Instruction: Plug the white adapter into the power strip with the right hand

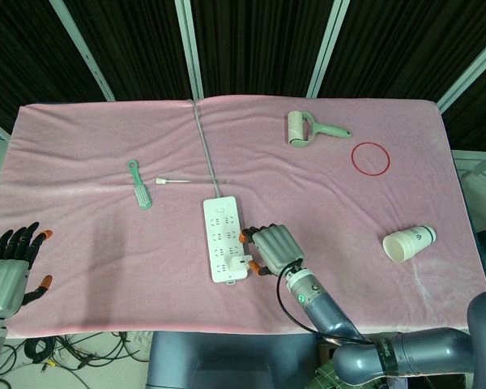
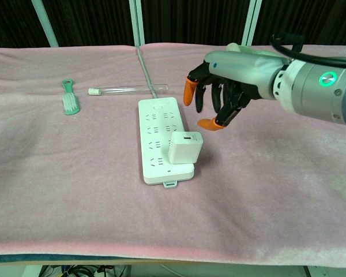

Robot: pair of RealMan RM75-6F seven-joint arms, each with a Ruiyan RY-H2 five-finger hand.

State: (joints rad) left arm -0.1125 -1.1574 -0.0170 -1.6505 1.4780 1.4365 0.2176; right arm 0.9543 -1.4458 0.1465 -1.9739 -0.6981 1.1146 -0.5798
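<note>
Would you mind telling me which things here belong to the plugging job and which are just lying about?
Job:
adapter, standing in the strip
power strip
right hand, raised clear, holding nothing

Lying about:
brush
test tube
lint roller
red ring
paper cup, on its side
left hand

A table (image 1: 81, 267) draped in pink cloth (image 2: 75, 196) is standing before a dark, ribbed wall.

Behind the table, black corrugated panels (image 1: 259, 49) are running across the whole back, with pale metal posts (image 1: 188, 49) crossing them at slants in the head view and standing upright in the chest view. Even light is falling on the cloth, showing soft wrinkles. Below the table's near edge, at the left, tangled cables (image 1: 57, 348) are lying on the floor.
</note>
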